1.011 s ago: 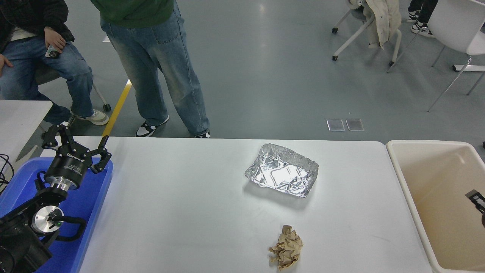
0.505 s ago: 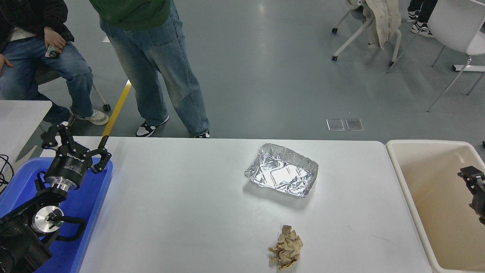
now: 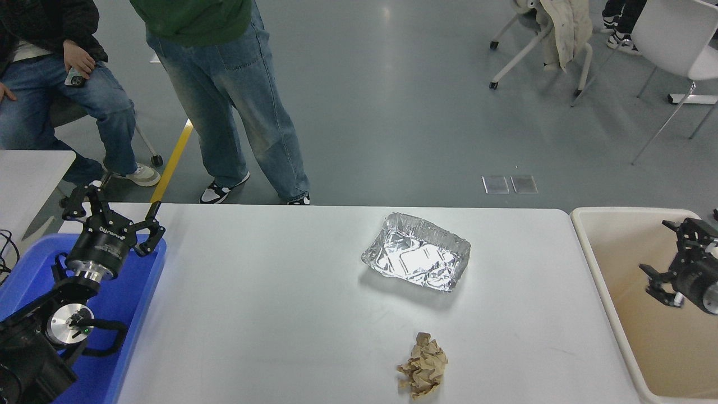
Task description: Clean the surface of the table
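The table surface (image 3: 269, 303) is a wide white top with rounded corners. On it lie a crumpled foil tray (image 3: 416, 259) at the middle right and a crumpled brown paper ball (image 3: 423, 372) near the front edge. My right gripper (image 3: 661, 259) is open and empty, hanging over the beige bin (image 3: 594, 264) at the right, well right of the foil tray. My left gripper (image 3: 112, 209) is open and parked over the blue tray (image 3: 146, 280) at the lower left.
A smaller white table (image 3: 28, 174) stands at the far left. One person stands (image 3: 235, 101) and another sits (image 3: 61, 90) beyond the table's far edge. Chairs (image 3: 667, 45) stand at the top right.
My right gripper has come in from the right edge, moving up and to the left over the beige bin. The left arm has not moved.
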Robot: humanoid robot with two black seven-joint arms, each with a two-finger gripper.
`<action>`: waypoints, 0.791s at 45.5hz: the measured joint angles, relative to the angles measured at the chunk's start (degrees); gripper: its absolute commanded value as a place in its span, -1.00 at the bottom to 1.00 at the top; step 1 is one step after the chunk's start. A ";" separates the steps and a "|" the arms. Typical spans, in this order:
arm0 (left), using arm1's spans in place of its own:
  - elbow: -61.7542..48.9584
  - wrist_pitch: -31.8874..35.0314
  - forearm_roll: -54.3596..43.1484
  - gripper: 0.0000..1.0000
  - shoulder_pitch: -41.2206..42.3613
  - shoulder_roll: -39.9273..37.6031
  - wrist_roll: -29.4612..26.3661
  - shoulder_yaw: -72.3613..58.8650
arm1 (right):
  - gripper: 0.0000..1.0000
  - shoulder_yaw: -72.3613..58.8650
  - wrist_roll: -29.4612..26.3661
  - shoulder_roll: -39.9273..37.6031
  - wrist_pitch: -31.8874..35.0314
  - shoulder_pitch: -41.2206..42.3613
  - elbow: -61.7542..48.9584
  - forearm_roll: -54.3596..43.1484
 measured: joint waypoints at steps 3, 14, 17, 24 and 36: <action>0.00 0.00 0.00 1.00 0.00 0.00 0.00 0.00 | 1.00 2.23 0.01 -0.60 -0.08 -0.99 4.20 0.55; 0.01 0.00 -0.01 1.00 0.00 0.00 0.00 0.00 | 1.00 6.35 0.01 -2.75 -4.81 -3.76 21.89 1.02; 0.00 0.00 0.00 1.00 0.01 0.00 0.00 0.00 | 1.00 7.12 0.10 -3.04 -5.84 -4.12 24.68 1.03; 0.01 0.00 0.00 1.00 0.01 0.00 0.00 0.00 | 1.00 10.43 1.71 -3.11 -8.54 -5.90 31.08 1.03; 0.00 0.00 0.00 1.00 0.01 0.00 0.00 0.00 | 1.00 13.11 4.99 -0.06 -11.30 -7.69 33.40 0.69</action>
